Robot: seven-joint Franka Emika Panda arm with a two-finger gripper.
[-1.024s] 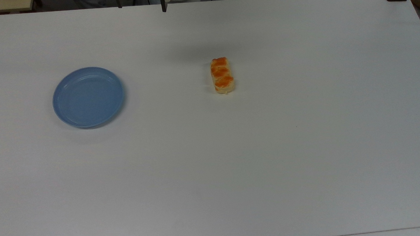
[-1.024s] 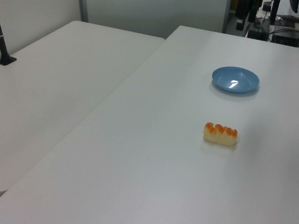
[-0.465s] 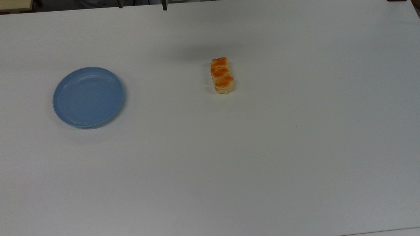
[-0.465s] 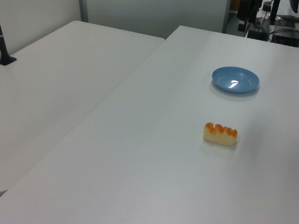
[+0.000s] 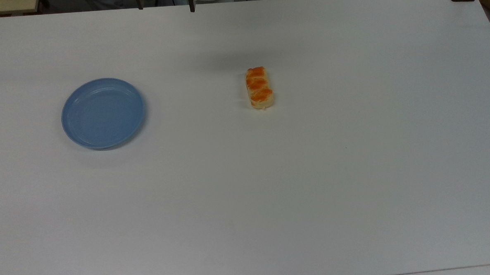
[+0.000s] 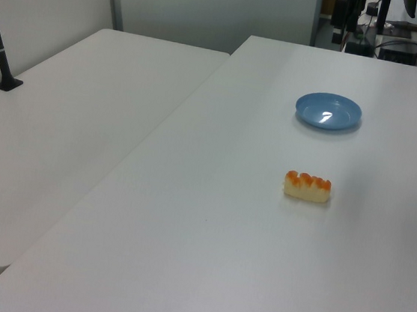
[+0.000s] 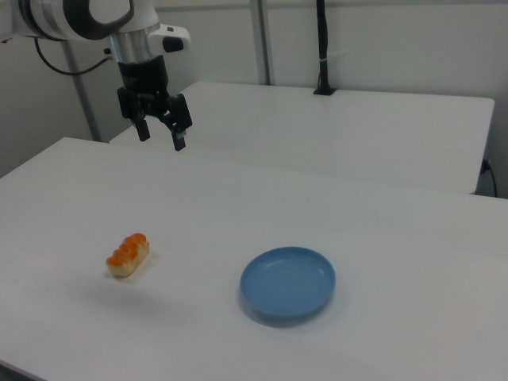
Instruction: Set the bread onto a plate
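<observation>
**Bread lying apart from the plate, gripper hanging open above the worktop**

The bread (image 5: 259,87) is lying flat on the white worktop (image 5: 296,185), near the middle of its width in the top view and closer to the far edge than to the near one. Its long axis is running roughly toward the top view's upper edge. The plate (image 5: 103,113) is sitting well apart from it, toward the top view's left, with nothing on it. Bare worktop is lying between the two, and a wide open stretch is spreading on every side of the bread; the plate is keeping well in from the worktop's edges too.

In the right view the gripper (image 7: 159,132) is hanging in the air above the worktop's far side, fingers pointing down and spread wide apart, holding nothing. It is standing well clear of the bread (image 7: 128,254) and the plate (image 7: 287,282). In the left view the bread (image 6: 307,187) is lying nearer the camera than the plate (image 6: 329,111), and a second white table (image 6: 68,132) is adjoining the worktop on the left view's left.
</observation>
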